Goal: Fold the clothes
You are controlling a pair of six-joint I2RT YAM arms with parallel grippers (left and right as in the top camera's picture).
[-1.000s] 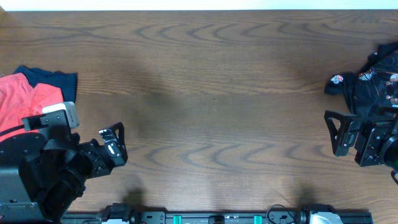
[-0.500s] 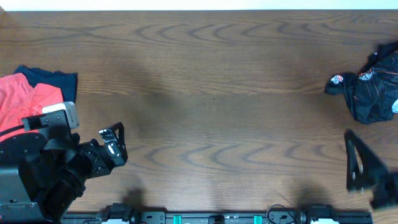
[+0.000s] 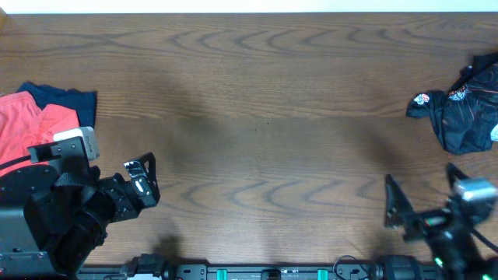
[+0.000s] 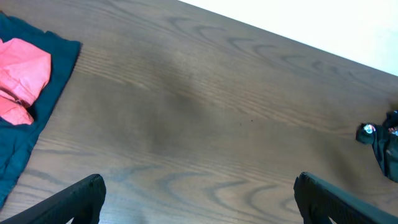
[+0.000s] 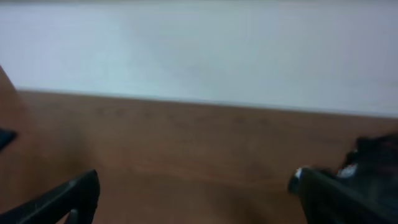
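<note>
Both grippers gape wide, holding nothing: the left gripper (image 3: 146, 180) at 8 o'clock on the table (image 3: 264, 93), the right gripper (image 5: 196, 186) at 5 o'clock, blurred. A crumpled black jersey (image 3: 467, 120) lies at 3 o'clock. At 9 o'clock, a red top (image 3: 23, 124) overlaps a navy top (image 3: 70, 99).

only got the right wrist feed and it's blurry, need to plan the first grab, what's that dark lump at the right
observer: a crumpled black jersey with small white and orange logos, near the right end of the table.
operator: anything else to fold
observer: a red top lying on a navy top at the left end.
operator: is anything holding those
observer: no, the left gripper is apart from them, fingers open and empty.
</note>
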